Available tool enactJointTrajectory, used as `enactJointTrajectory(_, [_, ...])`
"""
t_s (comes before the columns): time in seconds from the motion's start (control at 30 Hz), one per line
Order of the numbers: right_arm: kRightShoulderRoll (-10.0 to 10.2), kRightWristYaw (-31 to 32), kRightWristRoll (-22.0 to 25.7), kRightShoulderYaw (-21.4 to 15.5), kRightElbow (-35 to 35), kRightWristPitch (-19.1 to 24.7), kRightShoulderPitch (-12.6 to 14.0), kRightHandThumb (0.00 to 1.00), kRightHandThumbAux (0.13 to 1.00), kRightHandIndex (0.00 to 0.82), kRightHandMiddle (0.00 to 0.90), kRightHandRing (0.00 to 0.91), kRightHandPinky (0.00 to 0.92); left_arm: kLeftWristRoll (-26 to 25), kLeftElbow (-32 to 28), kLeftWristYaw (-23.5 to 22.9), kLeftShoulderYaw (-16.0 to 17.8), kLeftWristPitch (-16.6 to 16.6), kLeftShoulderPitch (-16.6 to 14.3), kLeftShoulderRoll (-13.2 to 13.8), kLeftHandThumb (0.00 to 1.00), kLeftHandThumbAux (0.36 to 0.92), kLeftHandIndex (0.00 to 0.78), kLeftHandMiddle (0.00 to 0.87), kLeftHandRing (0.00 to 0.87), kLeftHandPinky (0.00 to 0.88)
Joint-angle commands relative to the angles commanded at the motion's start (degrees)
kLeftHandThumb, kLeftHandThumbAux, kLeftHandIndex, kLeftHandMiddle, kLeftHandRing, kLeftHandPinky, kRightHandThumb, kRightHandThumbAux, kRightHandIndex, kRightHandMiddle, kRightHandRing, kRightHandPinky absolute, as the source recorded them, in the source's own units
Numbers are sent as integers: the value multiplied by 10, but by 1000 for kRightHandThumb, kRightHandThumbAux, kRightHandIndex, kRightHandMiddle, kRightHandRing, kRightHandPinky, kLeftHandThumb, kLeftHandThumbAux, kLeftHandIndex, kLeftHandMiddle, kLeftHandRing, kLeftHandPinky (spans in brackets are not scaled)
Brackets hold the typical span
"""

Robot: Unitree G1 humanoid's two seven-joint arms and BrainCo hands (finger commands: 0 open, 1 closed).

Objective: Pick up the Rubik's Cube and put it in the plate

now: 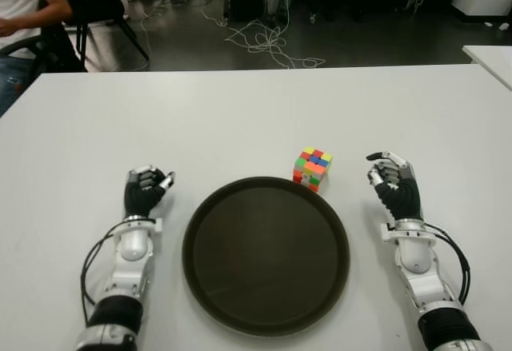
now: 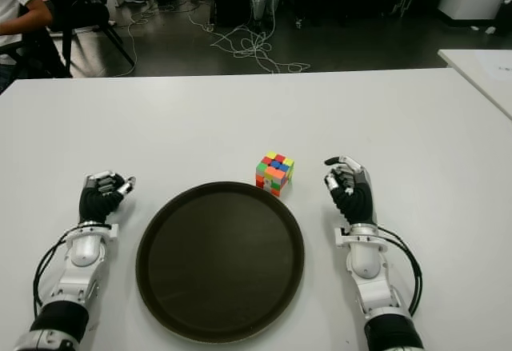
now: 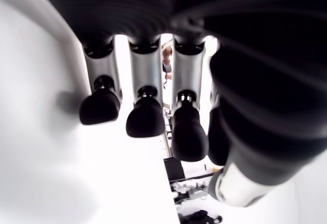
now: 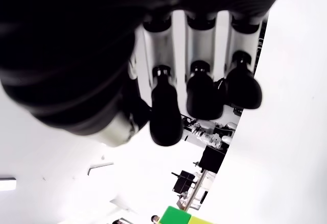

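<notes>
Left eye view shows a dark round plate [image 1: 216,287] on the white table [image 1: 240,119] with nothing in it — the cube [image 1: 313,168] sits on the table just beyond its far right rim, close to touching. Left hand [image 1: 145,192] shows left of the plate and right hand [image 1: 394,183] right of the cube, both with fingers loosely curled, holding nothing.

Left robot hand [image 1: 146,189] and right robot hand [image 1: 392,177] both show relaxed fingers, holding nothing.
</notes>
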Motion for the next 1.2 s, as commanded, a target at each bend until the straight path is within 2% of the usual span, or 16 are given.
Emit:
enactJointTrajectory(0.37, [-6, 4, -14, 2, -50, 38, -7, 679, 732, 429, 755, 799, 806, 5, 96, 20, 7, -42, -60, 25, 174, 817, 638, 779, 789, 782])
enactJointTrajectory(0.53, [-20, 11, -18, 1, 2, 35, -51, 680, 732, 429, 754, 798, 813, 33, 153, 50, -7, -64, -94, 50, 163, 818, 621, 765, 774, 758])
enactJointTrajectory(0.63, [-31, 6, -37, 9, 19, 34, -64, 682, 732, 430, 726, 763, 766, 43, 192, 60, -12, -72, -112, 64, 174, 822, 598, 749, 760, 745])
enactJointTrajectory(0.7, [-35, 4, -45, 12, 25, 32, -69, 680, 732, 428, 687, 726, 726, 47, 205, 65, -14, -77, -118, 66, 183, 818, 578, 737, 748, 731])
enactJointTrajectory(0.87, [-60, -8, -94, 35, 38, 56, -93, 676, 734, 424, 606, 658, 672, 59, 229, 83, -22, -78, -131, 72, 206, 796, 549, 709, 724, 710])
enactJointTrajectory(0.93, [-67, -12, -116, 46, 33, 73, -102, 674, 735, 421, 553, 605, 622, 63, 236, 88, -25, -75, -137, 75, 209, 782, 540, 693, 714, 710])
enactJointTrajectory(1.0, [-74, -14, -137, 57, 23, 93, -108, 668, 738, 408, 426, 480, 523, 68, 246, 91, -29, -71, -143, 78, 209, 755, 521, 649, 686, 705])
enactJointTrajectory(1.1, [-79, -12, -148, 64, 14, 108, -112, 664, 740, 400, 347, 404, 465, 72, 255, 95, -34, -70, -147, 80, 207, 739, 505, 620, 665, 695])
enactJointTrajectory(1.2, [-81, -5, -152, 68, 4, 120, -112, 666, 738, 397, 293, 351, 427, 78, 262, 100, -39, -71, -151, 81, 213, 725, 492, 635, 685, 716])
